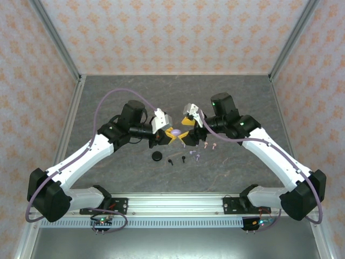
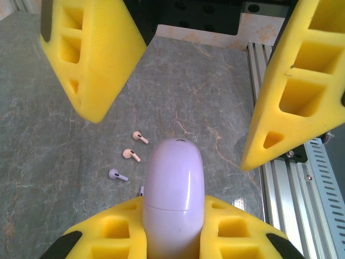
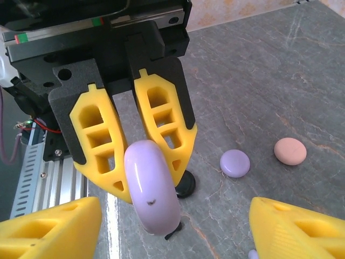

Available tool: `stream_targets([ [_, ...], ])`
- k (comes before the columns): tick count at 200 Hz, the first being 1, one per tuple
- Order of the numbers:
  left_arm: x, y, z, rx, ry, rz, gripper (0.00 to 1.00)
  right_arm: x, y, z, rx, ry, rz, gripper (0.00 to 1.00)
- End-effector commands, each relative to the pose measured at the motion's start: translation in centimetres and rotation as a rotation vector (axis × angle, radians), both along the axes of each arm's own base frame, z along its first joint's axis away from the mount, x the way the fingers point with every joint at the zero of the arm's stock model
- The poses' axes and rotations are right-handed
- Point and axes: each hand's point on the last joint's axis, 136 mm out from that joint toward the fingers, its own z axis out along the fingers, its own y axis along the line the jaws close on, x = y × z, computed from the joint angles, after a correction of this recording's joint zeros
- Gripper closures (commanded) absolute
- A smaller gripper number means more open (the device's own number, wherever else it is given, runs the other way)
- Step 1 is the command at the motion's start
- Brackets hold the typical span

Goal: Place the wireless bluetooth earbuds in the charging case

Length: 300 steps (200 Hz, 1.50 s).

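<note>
The left claw (image 3: 153,178) grips the lilac case (image 2: 172,189), long side pointing into the open right claw (image 2: 173,137); earbuds (image 2: 131,155) lie flat below.

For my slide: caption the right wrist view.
Left gripper clamps a lilac oval charging case; right gripper open before it.

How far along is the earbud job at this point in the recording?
Done: nothing visible; pink earbuds, lilac earbuds and black earbuds lie loose on the table. In hand: the left gripper has its jaws shut on a lilac charging case, lid apparently closed; the right gripper faces it, jaws open. Left: opening it and seating earbuds.
</note>
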Motion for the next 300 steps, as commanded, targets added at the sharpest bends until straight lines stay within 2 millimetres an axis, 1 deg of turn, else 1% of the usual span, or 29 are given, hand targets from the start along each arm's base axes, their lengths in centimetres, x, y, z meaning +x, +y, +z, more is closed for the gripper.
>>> stream_targets([
  [1,0.1,-0.5,2.2,-0.049,-0.042,-0.008,0.97,0.8,0.3,-0.2,0.007,-0.013,-0.010,0.26],
  [43,0.0,-0.4,2.3,-0.049,-0.046,-0.005,1.00,1.9,0.4,-0.2,-0.003,-0.019,-0.051,0.27],
  [69,0.0,-0.3,2.2,-0.044,-0.048,-0.004,1.00,2.5,0.2,0.2,-0.005,-0.044,-0.084,0.30],
  [98,0.0,-0.2,2.1,-0.038,-0.047,-0.001,1.00,3.2,-0.4,0.5,-0.017,-0.067,-0.129,0.31],
  [125,-0.1,-0.2,2.1,-0.036,-0.049,-0.001,1.00,4.2,-1.3,0.9,-0.028,-0.086,-0.193,0.31],
  [148,0.0,-0.1,2.0,-0.030,-0.047,0.002,1.00,4.3,-1.5,1.4,-0.015,-0.104,-0.208,0.30],
  [189,-0.2,-0.1,2.0,-0.030,-0.046,-0.001,1.00,4.8,-1.6,1.2,-0.026,-0.099,-0.227,0.30],
  [220,-0.1,0.0,2.0,-0.028,-0.049,0.005,1.00,4.5,-1.5,1.4,-0.022,-0.093,-0.216,0.30],
  [235,0.0,0.1,2.0,-0.025,-0.052,0.017,1.00,4.2,-1.8,1.8,-0.016,-0.098,-0.222,0.30],
  [244,0.1,0.2,1.9,-0.026,-0.053,0.030,1.00,4.1,-2.1,2.2,-0.006,-0.097,-0.234,0.30],
  [252,0.3,0.3,2.0,-0.029,-0.058,0.048,1.00,4.4,-2.4,2.0,-0.001,-0.077,-0.257,0.30],
  [254,0.3,0.4,1.9,-0.030,-0.059,0.054,1.00,4.1,-2.7,2.7,0.013,-0.091,-0.265,0.30],
  [256,0.4,0.4,1.9,-0.032,-0.060,0.059,1.00,4.0,-2.9,3.0,0.022,-0.091,-0.278,0.30],
  [269,0.6,0.7,2.0,-0.053,-0.072,0.097,1.00,4.5,-4.0,3.5,0.043,-0.078,-0.360,0.30],
  [289,0.8,0.9,2.3,-0.133,-0.087,0.146,1.00,6.2,-6.8,2.7,0.042,-0.024,-0.602,0.29],
  [300,0.9,1.1,2.4,-0.175,-0.090,0.176,1.00,6.9,-8.4,1.5,0.026,0.021,-0.732,0.27],
])
